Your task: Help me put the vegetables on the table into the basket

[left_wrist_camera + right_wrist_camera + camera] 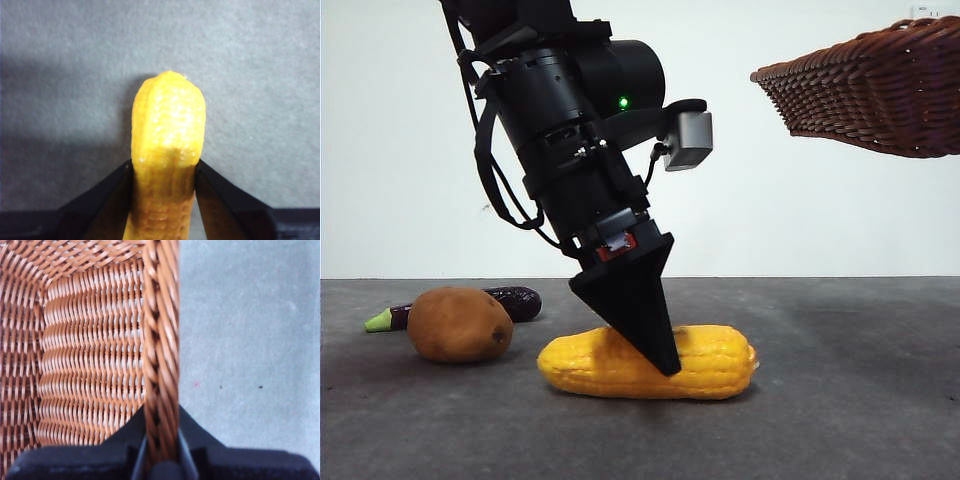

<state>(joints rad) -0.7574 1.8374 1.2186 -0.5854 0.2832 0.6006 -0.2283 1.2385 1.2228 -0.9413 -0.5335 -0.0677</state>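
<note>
While the long yellow corn cob (pixel 650 362) lies flat on the dark grey matte table (pixel 840 400), front view shows the left gripper (pixel 660 350) down on its middle, arm leaning in from upper left. The rounded brown potato (pixel 460 323) sits near left, touching the slim dark purple eggplant (pixel 510 300) behind it. The brown woven wicker basket (pixel 870 90) hangs tilted, upper right.

Left wrist: jaws clamped on the cob's flanks; its waxy rounded skin could slip or roll free on lifting.

Right wrist: right gripper (pixel 162 455) pinches the braided rim only; the basket may sag or twist under dropped weight.
</note>
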